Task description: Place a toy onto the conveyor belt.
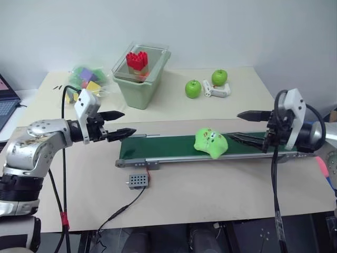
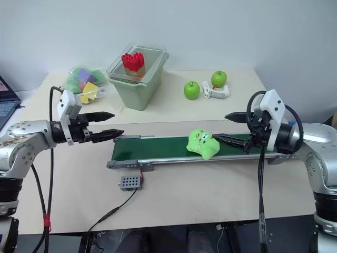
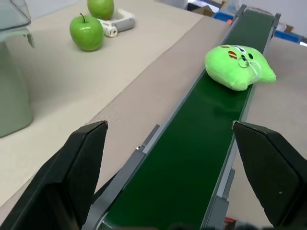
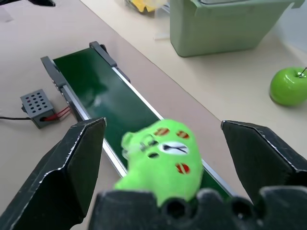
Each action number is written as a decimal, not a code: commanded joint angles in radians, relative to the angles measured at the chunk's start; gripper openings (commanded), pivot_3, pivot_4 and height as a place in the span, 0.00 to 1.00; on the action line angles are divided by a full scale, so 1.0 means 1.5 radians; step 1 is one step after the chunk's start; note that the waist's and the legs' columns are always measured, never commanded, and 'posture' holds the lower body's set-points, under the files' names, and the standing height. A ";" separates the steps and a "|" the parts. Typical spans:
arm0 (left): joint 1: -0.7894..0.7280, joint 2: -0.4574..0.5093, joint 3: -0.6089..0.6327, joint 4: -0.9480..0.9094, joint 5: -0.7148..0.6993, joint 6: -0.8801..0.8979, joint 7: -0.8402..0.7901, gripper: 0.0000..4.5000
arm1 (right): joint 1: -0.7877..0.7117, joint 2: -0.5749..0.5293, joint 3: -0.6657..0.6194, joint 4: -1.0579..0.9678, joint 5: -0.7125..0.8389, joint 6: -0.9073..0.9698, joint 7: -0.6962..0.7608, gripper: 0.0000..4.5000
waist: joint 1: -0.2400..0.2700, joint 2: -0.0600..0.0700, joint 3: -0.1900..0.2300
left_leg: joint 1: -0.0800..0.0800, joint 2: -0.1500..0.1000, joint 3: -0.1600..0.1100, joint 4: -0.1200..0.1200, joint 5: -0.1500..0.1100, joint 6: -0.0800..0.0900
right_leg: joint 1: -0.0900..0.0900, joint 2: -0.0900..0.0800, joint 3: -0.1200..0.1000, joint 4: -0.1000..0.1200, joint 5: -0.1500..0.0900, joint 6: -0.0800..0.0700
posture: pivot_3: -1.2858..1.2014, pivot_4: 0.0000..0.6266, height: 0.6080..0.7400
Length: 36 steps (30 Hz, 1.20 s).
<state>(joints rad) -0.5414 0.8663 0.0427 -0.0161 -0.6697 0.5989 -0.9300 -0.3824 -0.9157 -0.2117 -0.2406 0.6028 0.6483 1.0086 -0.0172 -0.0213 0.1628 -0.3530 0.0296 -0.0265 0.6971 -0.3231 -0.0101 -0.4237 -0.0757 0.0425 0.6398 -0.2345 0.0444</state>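
Lime-green plush toy (image 1: pixel 211 142) is sitting on the dark green conveyor belt (image 1: pixel 158 148), right of centre frame. My left gripper (image 1: pixel 120 124) and right gripper (image 1: pixel 243 126) are both hanging wide, empty. Placement looking done; nothing left.

Head cameras look down; wrist cameras face inward along the conveyor belt (image 1: pixel 174 146), sharing the toy (image 3: pixel 238 66)
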 commanded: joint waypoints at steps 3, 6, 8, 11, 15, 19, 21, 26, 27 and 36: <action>-0.039 -0.047 0.029 -0.021 0.006 0.014 0.048 0.99 | 0.000 -0.003 -0.036 -0.032 0.019 0.010 -0.025 1.00 | 0.002 0.000 0.000 | 0.000 0.000 0.000 0.000 0.000 0.000 | 0.000 0.000 0.000 0.000 0.000 0.000 | 0.52 0.24 1.00; -0.050 -0.064 0.033 -0.019 0.010 0.021 0.059 0.99 | 0.002 -0.004 -0.038 -0.033 0.020 0.012 -0.033 1.00 | 0.002 0.000 0.000 | 0.000 0.000 0.000 0.000 0.000 0.000 | 0.000 0.000 0.000 0.000 0.000 0.000 | 0.52 0.24 1.00; -0.052 -0.066 0.030 -0.022 0.015 0.019 0.058 0.99 | 0.002 -0.003 -0.037 -0.033 0.020 0.014 -0.036 1.00 | 0.001 0.000 0.000 | 0.000 0.000 0.000 0.000 0.000 0.000 | 0.000 0.000 0.000 0.000 0.000 0.000 | 0.52 0.24 1.00; -0.056 -0.067 0.032 -0.026 0.018 0.022 0.059 0.99 | 0.004 -0.004 -0.039 -0.034 0.022 0.014 -0.039 1.00 | -0.001 0.000 0.000 | 0.000 0.000 0.000 0.000 0.000 0.000 | 0.000 0.000 0.000 0.000 0.000 0.000 | 0.52 0.24 1.00; -0.063 -0.065 0.033 -0.035 0.012 0.039 0.050 0.99 | 0.004 -0.005 -0.039 -0.033 0.020 0.012 -0.041 1.00 | 0.001 0.000 0.000 | 0.000 0.000 0.000 0.000 0.000 0.000 | 0.000 0.000 0.000 0.000 0.000 0.000 | 0.52 0.24 1.00; -0.069 -0.060 0.031 -0.042 0.007 0.059 0.037 0.99 | 0.002 -0.005 -0.037 -0.030 0.016 0.009 -0.043 1.00 | 0.002 0.000 0.000 | 0.000 0.000 0.000 0.000 0.000 0.000 | 0.000 0.000 0.000 0.000 0.000 0.000 | 0.52 0.24 1.00; -0.073 -0.061 0.030 -0.041 0.011 0.061 0.033 0.99 | 0.002 -0.005 -0.036 -0.030 0.014 0.007 -0.044 1.00 | 0.002 0.000 0.000 | 0.000 0.000 0.000 0.000 0.000 0.000 | 0.000 0.000 0.000 0.000 0.000 0.000 | 0.52 0.24 1.00; -0.076 -0.064 0.025 -0.029 0.028 0.055 0.024 0.99 | 0.001 -0.008 -0.037 -0.028 0.010 0.004 -0.045 1.00 | 0.001 0.000 0.000 | 0.000 0.000 0.000 0.000 0.000 0.000 | 0.000 0.000 0.000 0.000 0.000 0.000 | 0.52 0.24 1.00; -0.076 -0.064 0.025 -0.027 0.031 0.055 0.023 0.99 | 0.001 -0.008 -0.037 -0.027 0.009 0.003 -0.045 1.00 | 0.001 0.000 0.000 | 0.000 0.000 0.000 0.000 0.000 0.000 | 0.000 0.000 0.000 0.000 0.000 0.000 | 0.52 0.24 1.00; -0.080 -0.073 0.030 -0.026 0.040 0.055 0.019 0.99 | -0.002 -0.010 -0.036 -0.023 0.007 0.001 -0.045 1.00 | 0.002 0.000 0.000 | 0.000 0.000 0.000 0.000 0.000 0.000 | 0.000 0.000 0.000 0.000 0.000 0.000 | 0.52 0.24 1.00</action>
<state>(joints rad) -0.6320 0.7568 0.0592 -0.0412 -0.6139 0.6965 -0.8956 -0.3711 -0.9145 -0.2245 -0.2651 0.6105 0.6665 0.9417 -0.0149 -0.0214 0.1629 -0.3534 0.0295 -0.0267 0.6972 -0.3229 -0.0105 -0.4239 -0.0758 0.0426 0.6395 -0.2345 0.0444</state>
